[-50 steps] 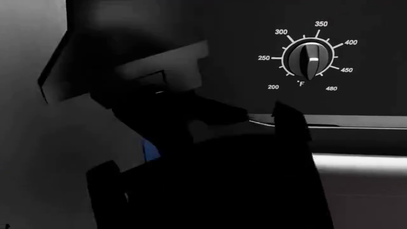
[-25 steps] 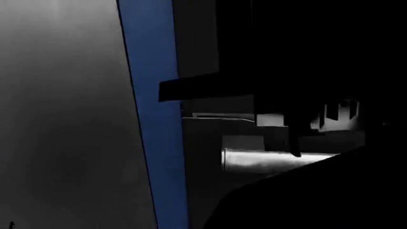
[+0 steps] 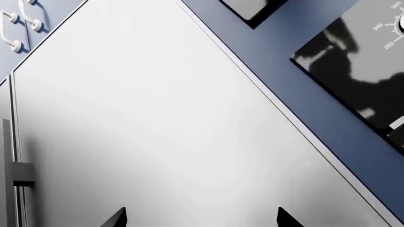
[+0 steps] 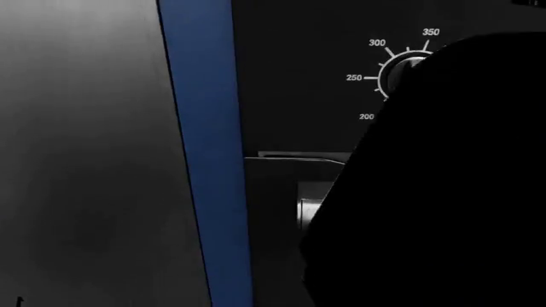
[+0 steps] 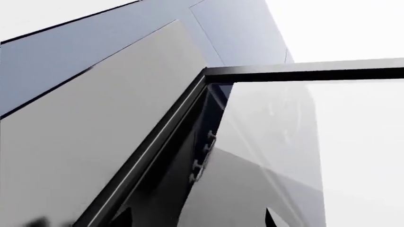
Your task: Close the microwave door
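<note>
The microwave door point(image 5: 271, 142) shows in the right wrist view as a glass pane in a black frame point(image 5: 303, 74), swung open from the dark body, with hinge parts point(image 5: 200, 163) at the gap. My right gripper point(image 5: 197, 220) is open just in front of that gap, and only its two dark fingertips point(image 5: 123, 218) are visible. My left gripper point(image 3: 200, 219) is open and faces a plain grey panel point(image 3: 164, 132), with nothing between its tips. In the head view the door is hidden behind a large dark arm point(image 4: 444, 204).
A black oven panel with a temperature dial point(image 4: 401, 70) sits right of a blue cabinet strip point(image 4: 204, 153). A grey panel point(image 4: 85, 153) fills the head view's left. Blue drawers with white handles point(image 3: 28, 19) are beside the grey panel.
In the head view the dark arm has shifted, so it now covers the right and lower part and uncovers the dial. One second ago the camera framing was the same.
</note>
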Motion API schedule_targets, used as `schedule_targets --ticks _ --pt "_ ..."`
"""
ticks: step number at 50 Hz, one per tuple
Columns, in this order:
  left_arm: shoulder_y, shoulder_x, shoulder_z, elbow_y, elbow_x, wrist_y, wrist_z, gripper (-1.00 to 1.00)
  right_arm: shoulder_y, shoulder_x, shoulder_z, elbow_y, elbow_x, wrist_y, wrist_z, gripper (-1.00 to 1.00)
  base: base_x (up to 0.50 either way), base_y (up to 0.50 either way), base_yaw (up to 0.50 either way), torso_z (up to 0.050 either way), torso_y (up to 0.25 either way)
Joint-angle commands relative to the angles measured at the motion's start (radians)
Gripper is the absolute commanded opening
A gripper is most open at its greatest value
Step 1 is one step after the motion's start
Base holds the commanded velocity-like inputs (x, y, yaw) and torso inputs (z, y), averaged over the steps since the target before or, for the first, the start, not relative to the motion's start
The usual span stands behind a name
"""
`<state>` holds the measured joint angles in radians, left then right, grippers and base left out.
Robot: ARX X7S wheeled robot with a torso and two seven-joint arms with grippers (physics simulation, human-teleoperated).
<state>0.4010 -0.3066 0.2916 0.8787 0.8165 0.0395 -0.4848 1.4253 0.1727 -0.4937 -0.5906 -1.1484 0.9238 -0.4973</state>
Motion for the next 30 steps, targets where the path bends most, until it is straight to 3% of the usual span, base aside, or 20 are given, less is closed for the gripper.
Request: schedule_targets --ticks 1,18,30 --pt "-0.002 -0.002 0.004 -0.001 0.001 -0.002 -0.001 1.0 0.095 -0.002 0.057 0.107 0.088 0.001 0.02 1.0 0.0 0.0 0.0 0.0 0.0" --pt "-0.015 -0.001 0.015 -0.007 -0.003 -0.009 0.008 1.0 0.307 -0.029 0.089 0.346 0.196 -0.038 0.042 1.0 0.0 0.0 0.0 0.0 0.0" --pt "-0.038 0.002 0.023 -0.019 -0.007 -0.018 0.019 1.0 0.35 -0.059 0.167 0.518 0.323 -0.065 0.096 1.0 0.0 0.0 0.0 0.0 0.0"
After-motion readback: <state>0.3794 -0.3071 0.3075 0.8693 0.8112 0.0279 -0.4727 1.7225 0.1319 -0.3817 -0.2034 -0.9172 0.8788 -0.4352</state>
